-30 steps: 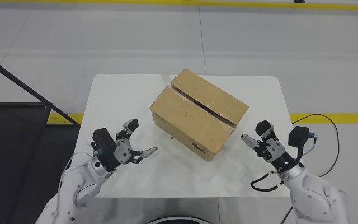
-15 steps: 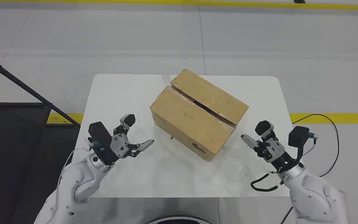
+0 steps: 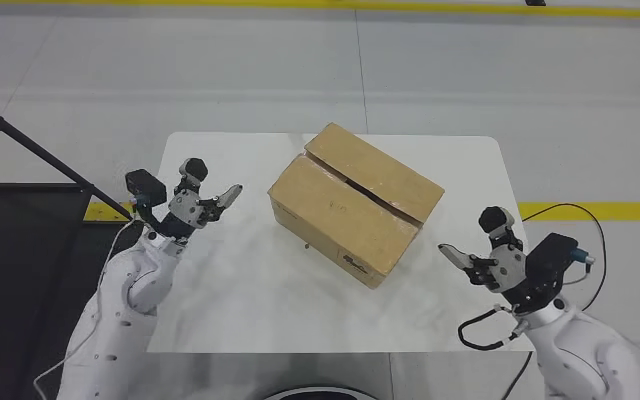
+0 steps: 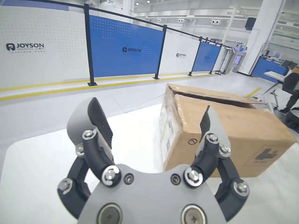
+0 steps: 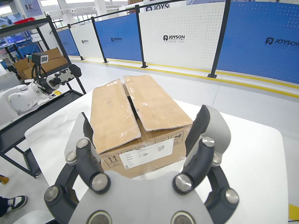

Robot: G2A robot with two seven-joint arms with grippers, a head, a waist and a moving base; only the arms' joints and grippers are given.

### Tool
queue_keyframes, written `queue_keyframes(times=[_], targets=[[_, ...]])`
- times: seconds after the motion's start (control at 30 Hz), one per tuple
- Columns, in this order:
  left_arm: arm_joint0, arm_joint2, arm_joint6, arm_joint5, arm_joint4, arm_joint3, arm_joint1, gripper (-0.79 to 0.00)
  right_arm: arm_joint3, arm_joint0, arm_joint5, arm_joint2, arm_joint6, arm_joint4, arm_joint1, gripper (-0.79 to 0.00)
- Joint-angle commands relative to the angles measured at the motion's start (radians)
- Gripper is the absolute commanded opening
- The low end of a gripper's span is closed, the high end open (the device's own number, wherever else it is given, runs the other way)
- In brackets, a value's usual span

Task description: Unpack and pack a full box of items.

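top: above the arms, facing down on table (image 3: pixel 240 290) and box (image 3: pixel 350 205), farthest off | left wrist: low behind left gripper (image 4: pixel 150 108), facing one box end, near | right wrist: behind right gripper (image 5: pixel 144 111), facing the opposite end, near | shared: box, table

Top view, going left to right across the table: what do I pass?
left gripper, open → cardboard box, flaps closed with a gap along the seam → right gripper, open
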Motion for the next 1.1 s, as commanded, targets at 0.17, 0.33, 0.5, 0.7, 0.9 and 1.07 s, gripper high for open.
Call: queue_keyframes(times=[0.17, 0.33, 0.5, 0.7, 0.9, 1.07], targets=[[-0.141, 0.118, -0.029, 0.134, 0.139, 0.141, -0.019, 0.0, -0.031, -0.005, 0.013, 0.014, 0.004, -0.009, 0.002, 0.0], [-0.222, 0.191, -0.038, 0.221, 0.181, 0.247, -0.038, 0.0, -0.039, -0.016, 0.017, 0.023, 0.005, -0.015, 0.003, 0.0], [-0.293, 0.267, -0.01, 0.19, 0.214, 0.347, -0.055, 0.0, -0.045, -0.031, 0.016, 0.035, -0.002, -0.021, 0.003, 0.0], [-0.328, 0.313, 0.053, 0.147, 0.241, 0.423, -0.066, 0.0, -0.054, -0.042, 0.017, 0.041, -0.003, -0.03, 0.004, 0.0], [-0.319, 0.323, 0.116, 0.104, 0.273, 0.444, -0.065, 0.0, -0.065, -0.049, 0.019, 0.044, -0.002, -0.038, 0.005, 0.0], [-0.281, 0.312, 0.178, 0.057, 0.31, 0.421, -0.056, 0.0, -0.073, -0.042, 0.017, 0.033, 0.009, -0.043, 0.006, 0.0]])
